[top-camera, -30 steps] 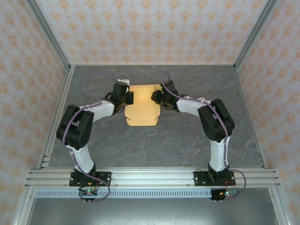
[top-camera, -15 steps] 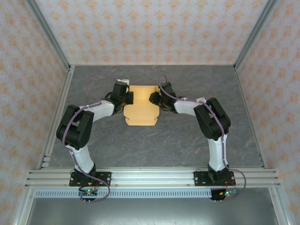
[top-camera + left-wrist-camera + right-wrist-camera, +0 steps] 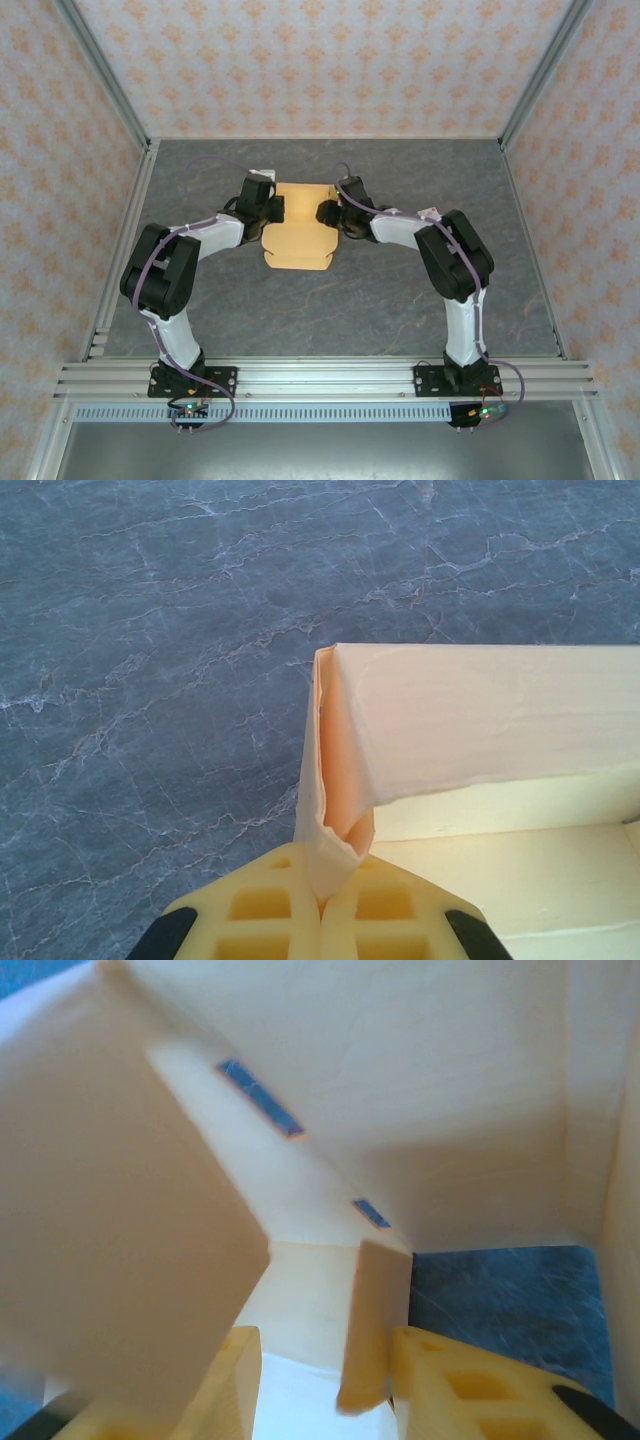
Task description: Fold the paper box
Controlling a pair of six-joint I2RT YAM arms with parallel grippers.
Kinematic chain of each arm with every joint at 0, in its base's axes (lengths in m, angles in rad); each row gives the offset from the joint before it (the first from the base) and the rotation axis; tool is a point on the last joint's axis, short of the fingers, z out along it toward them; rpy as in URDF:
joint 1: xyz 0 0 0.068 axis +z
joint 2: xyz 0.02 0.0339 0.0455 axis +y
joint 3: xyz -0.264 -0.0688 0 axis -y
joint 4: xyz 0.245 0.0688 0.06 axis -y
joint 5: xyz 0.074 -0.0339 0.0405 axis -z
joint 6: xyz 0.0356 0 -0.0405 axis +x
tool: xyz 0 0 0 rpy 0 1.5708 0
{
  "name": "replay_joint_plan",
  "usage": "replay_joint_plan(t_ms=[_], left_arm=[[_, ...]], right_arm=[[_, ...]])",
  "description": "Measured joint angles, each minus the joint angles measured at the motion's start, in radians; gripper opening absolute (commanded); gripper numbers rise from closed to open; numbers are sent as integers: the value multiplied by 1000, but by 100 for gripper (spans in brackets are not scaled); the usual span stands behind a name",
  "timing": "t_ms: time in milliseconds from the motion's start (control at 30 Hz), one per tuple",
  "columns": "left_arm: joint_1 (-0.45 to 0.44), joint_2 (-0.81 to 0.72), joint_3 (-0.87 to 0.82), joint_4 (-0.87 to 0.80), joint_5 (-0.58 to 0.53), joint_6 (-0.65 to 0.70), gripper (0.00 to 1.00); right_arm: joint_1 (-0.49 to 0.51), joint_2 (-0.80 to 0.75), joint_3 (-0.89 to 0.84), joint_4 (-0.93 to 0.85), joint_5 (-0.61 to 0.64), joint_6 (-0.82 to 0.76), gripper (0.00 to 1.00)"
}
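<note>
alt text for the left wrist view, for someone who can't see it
Yellow fingers of the left gripper, shut at the bottom edge, pinch the upturned corner of a light orange-tan thin cardboard paper box, which spreads to the right on a dark grey marbled table.

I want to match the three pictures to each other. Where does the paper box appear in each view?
Top external: the paper box lies in the middle, on the far half of the table.
Left wrist: it takes the right and lower part, with one corner flap pinched in the left gripper.
Right wrist: its raised walls cover most of the picture.
Shared landmark: the grey marbled table surface.
</note>
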State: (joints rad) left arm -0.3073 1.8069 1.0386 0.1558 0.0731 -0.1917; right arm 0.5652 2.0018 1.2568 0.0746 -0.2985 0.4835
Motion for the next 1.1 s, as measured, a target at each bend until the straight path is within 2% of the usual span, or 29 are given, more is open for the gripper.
replay_joint_plan(t_ms=[267, 367, 467, 567, 700, 767, 900, 1100], left_arm=[[0, 0, 0, 1, 11, 15, 0], [0, 0, 0, 1, 31, 31, 0], [0, 0, 0, 1, 51, 45, 0], [0, 0, 0, 1, 59, 55, 0], [0, 0, 0, 1, 69, 63, 0], [0, 0, 0, 1, 72, 63, 0], [0, 0, 0, 2, 77, 63, 0], [0, 0, 0, 2, 77, 62, 0]], right_arm=[[-4, -245, -25, -168, 33, -190, 58], [-27, -340, -51, -220, 25, -276, 59], [-91, -408, -82, -240, -13, -347, 58], [-217, -428, -98, -238, -60, -365, 57], [-379, -346, -68, -240, -68, -340, 52], [-406, -255, -2, -272, -56, -333, 51], [-388, -60, 140, -314, -66, -327, 48], [-342, 73, 226, -361, -196, -353, 47]])
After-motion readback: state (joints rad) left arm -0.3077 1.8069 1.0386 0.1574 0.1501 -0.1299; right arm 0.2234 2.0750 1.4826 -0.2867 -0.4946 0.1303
